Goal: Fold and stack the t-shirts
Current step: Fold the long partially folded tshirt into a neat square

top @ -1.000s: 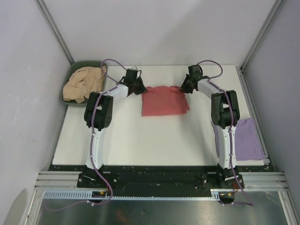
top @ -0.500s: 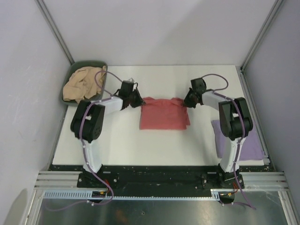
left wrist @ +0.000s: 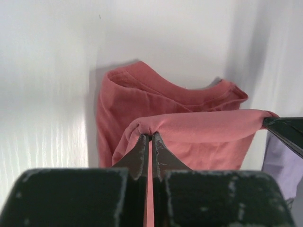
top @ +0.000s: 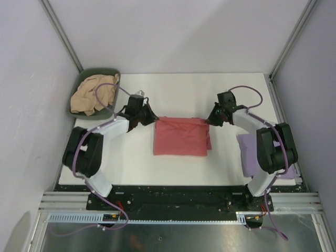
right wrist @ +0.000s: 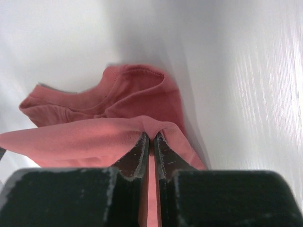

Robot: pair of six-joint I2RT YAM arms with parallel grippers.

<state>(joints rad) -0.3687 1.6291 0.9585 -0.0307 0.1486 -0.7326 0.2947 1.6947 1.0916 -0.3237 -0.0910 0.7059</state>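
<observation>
Since a second ago both arms have drawn back toward 6 o'clock, and the left gripper [top: 151, 118] and right gripper [top: 210, 120] have brought the far edge of the salmon-red t-shirt [top: 181, 137] with them; the garment now sits nearer the arm bases than it did. It lies at the centre of the worktop [top: 173, 92], between the two grippers. Each wrist view shows the jaws pinched tight on a pleat of red cloth, with the held edge stretched straight from one gripper to the other and lifted clear of the layers beneath. The step in hand appears to be a straightening of this folded shirt, the whole of it being dragged by its 12 o'clock edge toward 6 o'clock. The next move calls for both arms to travel evenly so the edge stays taut, then to release it at the shirt's far side. As bundled, the shirt's long axis runs from 9 to 3 o'clock. A curved hem shows on the lower layers, but whether it is neckline or sleeve, and so which way the shirt points, cannot be told. The lavender t-shirt [top: 247, 153] lies flat at 3 o'clock, partly under the right arm; the tan t-shirt [top: 90, 96] is heaped in the green bin [top: 100, 72] at 10 o'clock, not yet folded.
</observation>
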